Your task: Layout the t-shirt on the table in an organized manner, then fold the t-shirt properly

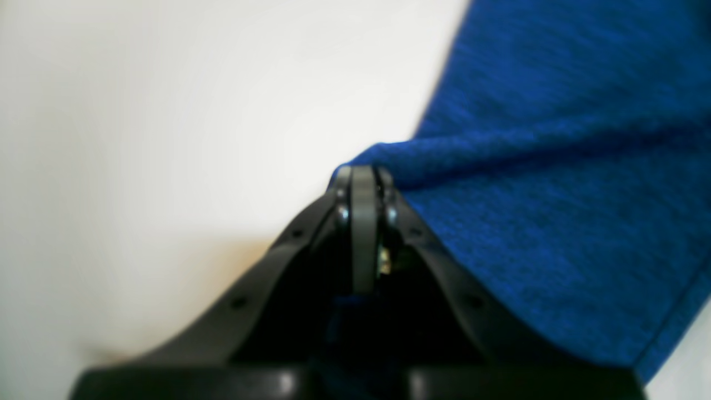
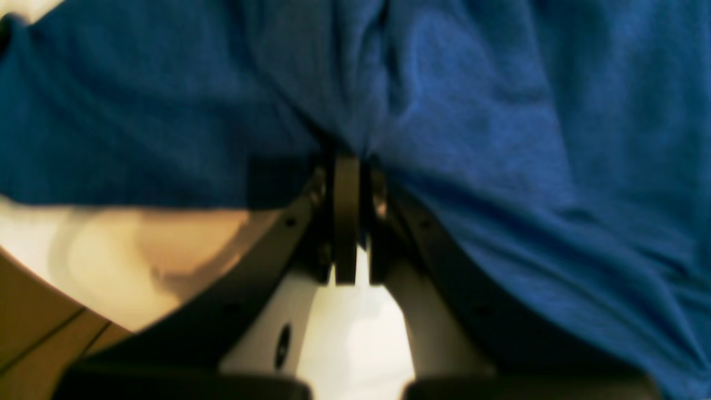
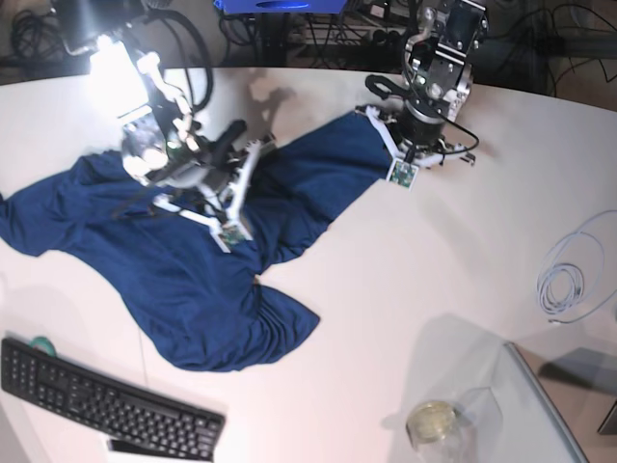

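Note:
The navy blue t-shirt [image 3: 193, 280] lies crumpled across the left half of the white table [image 3: 434, 260], one part stretching toward the far middle. My left gripper [image 1: 364, 172] is shut on an edge of the t-shirt [image 1: 555, 166], with bare table to its left. In the base view the left gripper [image 3: 372, 111] sits at the cloth's far right corner. My right gripper [image 2: 347, 164] is shut on a bunched fold of the t-shirt [image 2: 472, 111]. In the base view the right gripper [image 3: 249, 147] is over the garment's upper middle.
A black keyboard [image 3: 106, 405] lies at the table's near left edge. A glass jar [image 3: 432, 422] and a glass panel [image 3: 549, 405] stand at the near right. A coiled white cable [image 3: 569, 280] lies at the right. A bright light [image 3: 111, 68] glares on my right arm at the far left.

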Robot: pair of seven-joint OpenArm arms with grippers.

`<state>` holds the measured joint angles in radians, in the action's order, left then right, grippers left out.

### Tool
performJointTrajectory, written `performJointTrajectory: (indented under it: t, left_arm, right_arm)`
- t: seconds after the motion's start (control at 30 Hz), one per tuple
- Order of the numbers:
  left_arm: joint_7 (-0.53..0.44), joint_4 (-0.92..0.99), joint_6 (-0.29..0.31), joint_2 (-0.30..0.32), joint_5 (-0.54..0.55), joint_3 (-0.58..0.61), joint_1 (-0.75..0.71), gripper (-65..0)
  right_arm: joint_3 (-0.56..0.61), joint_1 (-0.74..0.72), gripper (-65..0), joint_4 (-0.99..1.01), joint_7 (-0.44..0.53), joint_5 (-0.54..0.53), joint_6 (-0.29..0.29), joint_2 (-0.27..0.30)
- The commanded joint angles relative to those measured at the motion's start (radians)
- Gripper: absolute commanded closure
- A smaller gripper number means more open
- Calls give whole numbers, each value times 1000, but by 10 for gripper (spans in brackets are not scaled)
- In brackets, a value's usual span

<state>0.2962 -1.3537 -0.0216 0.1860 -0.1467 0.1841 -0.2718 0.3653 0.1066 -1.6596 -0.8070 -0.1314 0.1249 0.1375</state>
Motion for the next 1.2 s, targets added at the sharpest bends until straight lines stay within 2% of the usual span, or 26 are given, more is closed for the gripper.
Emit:
performJointTrajectory:
  t: [0.0, 0.2, 0.47, 0.57, 0.67, 0.87, 1.03, 1.17]
  left_arm:
    - [77, 29, 13, 7, 3, -2, -1, 0]
    - [77, 82, 13, 16, 5, -107, 49, 0]
    - [77, 73, 16, 46, 2, -206, 44, 0]
    - [73, 67, 16, 74, 12, -208, 21, 0]
    - [76, 9, 16, 76, 12, -208, 1, 0]
    - [77, -189, 16, 62, 14, -203, -45, 0]
    - [77, -358, 16, 43, 25, -206, -77, 0]
    - [77, -435, 16, 50, 201, -246, -83, 0]
  right_arm:
    - [-35, 17, 0, -75, 18, 0, -1, 18]
    - [-308, 172, 0, -333, 18, -3, 3, 27]
    - [-541, 299, 0, -350, 22, -4, 5, 29]
    - [-552, 350, 0, -342, 18, -4, 5, 23]
    - [-523, 379, 0, -299, 18, -3, 5, -3]
    - [-509, 411, 0, -264, 18, -4, 5, -57]
    - [-510, 417, 0, -258, 24, -4, 5, -63]
    - [-516, 374, 0, -178, 19, -3, 3, -63]
